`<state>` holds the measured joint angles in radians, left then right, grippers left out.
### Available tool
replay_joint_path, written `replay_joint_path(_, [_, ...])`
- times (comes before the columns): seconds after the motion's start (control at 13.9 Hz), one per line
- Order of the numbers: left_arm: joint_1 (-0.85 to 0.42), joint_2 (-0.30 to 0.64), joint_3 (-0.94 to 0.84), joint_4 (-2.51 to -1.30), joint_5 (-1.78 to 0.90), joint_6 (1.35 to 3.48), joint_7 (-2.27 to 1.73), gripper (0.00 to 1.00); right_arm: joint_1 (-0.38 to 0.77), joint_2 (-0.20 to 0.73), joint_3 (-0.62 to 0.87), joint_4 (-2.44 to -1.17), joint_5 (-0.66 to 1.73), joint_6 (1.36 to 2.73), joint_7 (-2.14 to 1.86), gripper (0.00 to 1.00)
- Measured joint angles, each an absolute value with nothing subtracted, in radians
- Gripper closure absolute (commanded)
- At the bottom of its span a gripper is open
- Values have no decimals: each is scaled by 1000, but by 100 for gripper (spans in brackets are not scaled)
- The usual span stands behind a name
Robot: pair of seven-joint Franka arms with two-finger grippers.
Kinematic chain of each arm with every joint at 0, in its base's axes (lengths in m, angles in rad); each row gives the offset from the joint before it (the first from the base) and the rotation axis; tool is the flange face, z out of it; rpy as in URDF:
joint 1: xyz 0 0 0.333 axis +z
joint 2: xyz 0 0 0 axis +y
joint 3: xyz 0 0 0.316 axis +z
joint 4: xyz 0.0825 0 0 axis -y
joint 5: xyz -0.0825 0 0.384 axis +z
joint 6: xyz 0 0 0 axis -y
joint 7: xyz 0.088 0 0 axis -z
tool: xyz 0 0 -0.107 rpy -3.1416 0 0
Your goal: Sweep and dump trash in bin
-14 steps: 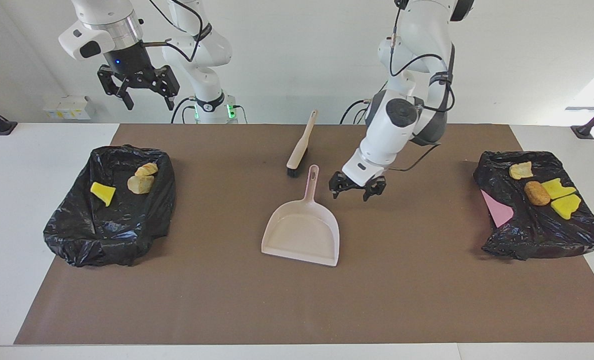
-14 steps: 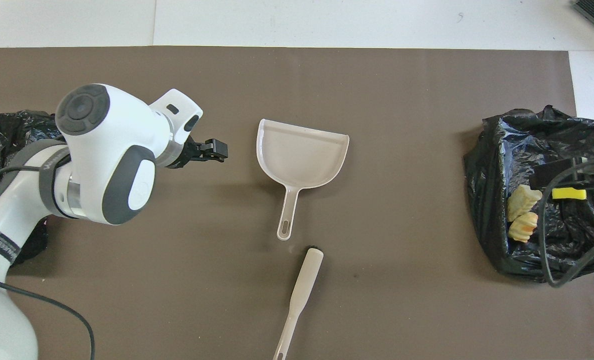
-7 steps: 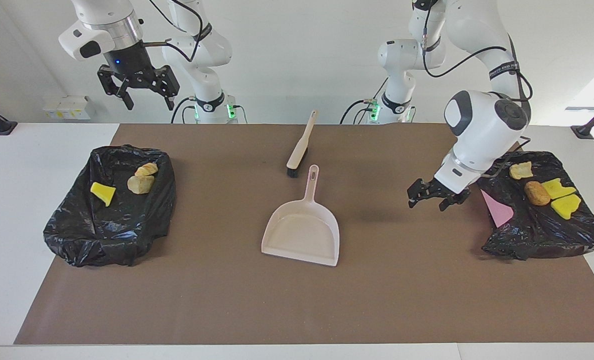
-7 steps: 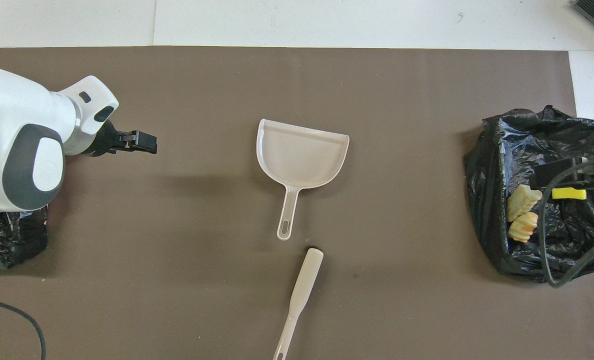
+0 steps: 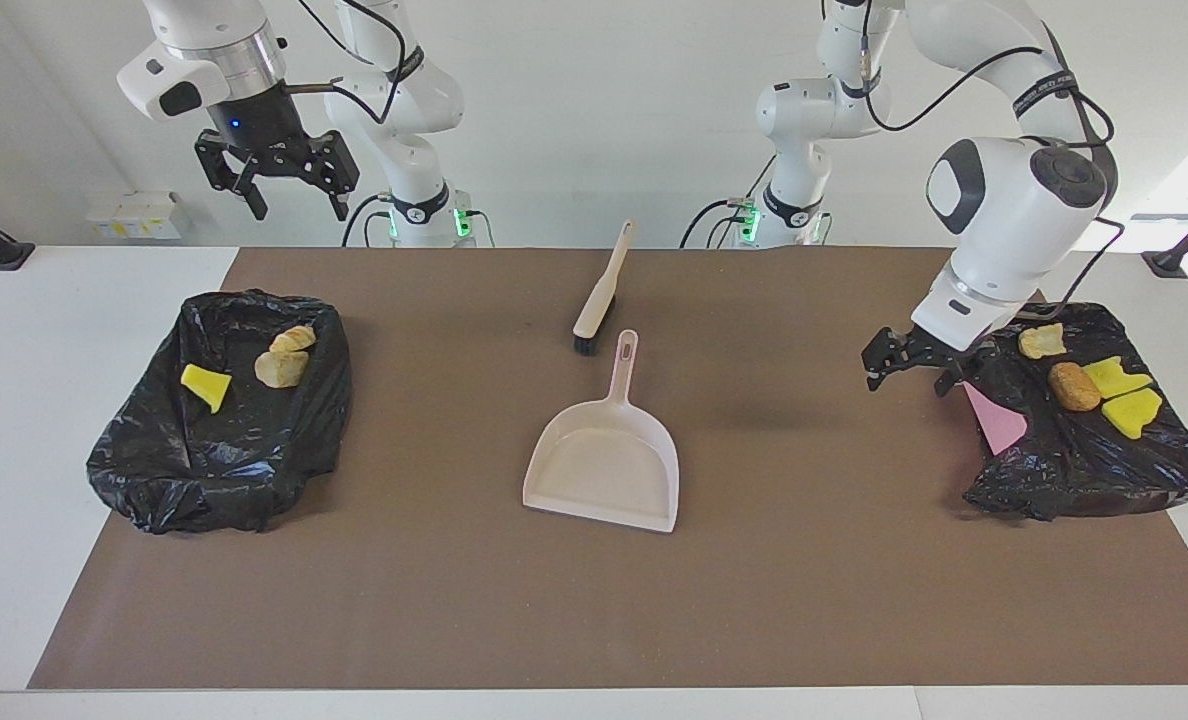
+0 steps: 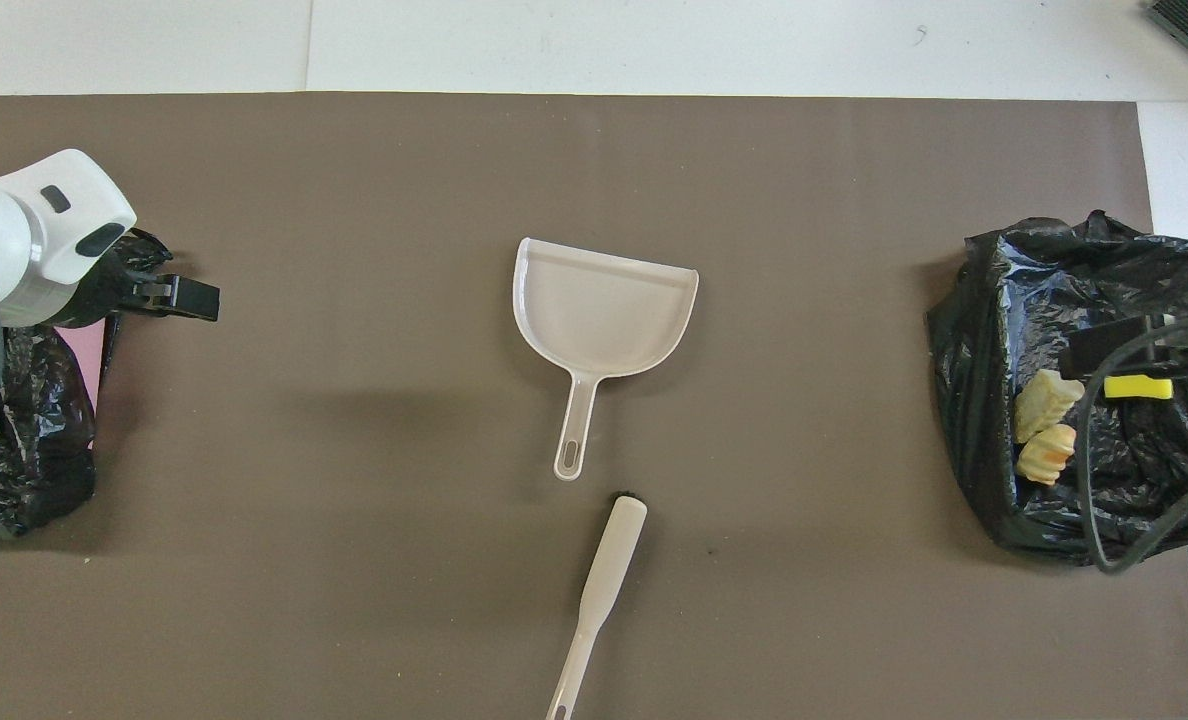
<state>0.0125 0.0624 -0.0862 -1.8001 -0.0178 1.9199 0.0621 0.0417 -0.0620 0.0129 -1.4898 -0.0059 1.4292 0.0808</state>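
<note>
With all the trash already lying in the two black bags at the table's ends, the spread, empty left gripper by one bag should lift clear gently, while the right gripper, also spread, waits high.

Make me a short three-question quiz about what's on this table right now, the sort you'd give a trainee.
1. True or false: the dustpan has trash in it.
2. How many scraps lie in the bin at the left arm's end of the table, and how many in the bin at the right arm's end?
3. Which lies nearer to the robots: A) the brush or B) the dustpan?

Key
1. False: it lies empty on the brown mat.
2. Four and three.
3. A. The left gripper hangs open at the edge of its bin; the right gripper waits open, raised above the table.
</note>
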Motion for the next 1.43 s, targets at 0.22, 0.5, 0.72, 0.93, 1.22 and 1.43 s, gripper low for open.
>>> replay_joint_path(0.22, [35, 52, -82, -1746, -14, 1828, 62, 0, 42, -62, 13, -1490, -6, 1429, 81, 0])
replay_joint_path(0.5, [44, 46, -76, -1696, -1, 1752, 62, 0, 41, -62, 12, -1490, -6, 1429, 81, 0])
replay_joint_path(0.72, [44, 14, -76, -1694, -1, 1697, 62, 0, 40, -62, 12, -1490, -6, 1429, 81, 0])
replay_joint_path(0.93, [44, -20, -76, -1694, -1, 1653, 62, 0, 40, -62, 12, -1490, -6, 1429, 81, 0])
replay_joint_path(1.22, [44, -25, -76, -1696, -1, 1651, 61, 0, 40, -62, 12, -1490, -6, 1429, 81, 0])
replay_joint_path(1.43, [44, -24, -77, -1696, -1, 1654, 62, 0, 40, -62, 12, -1490, -6, 1429, 81, 0])
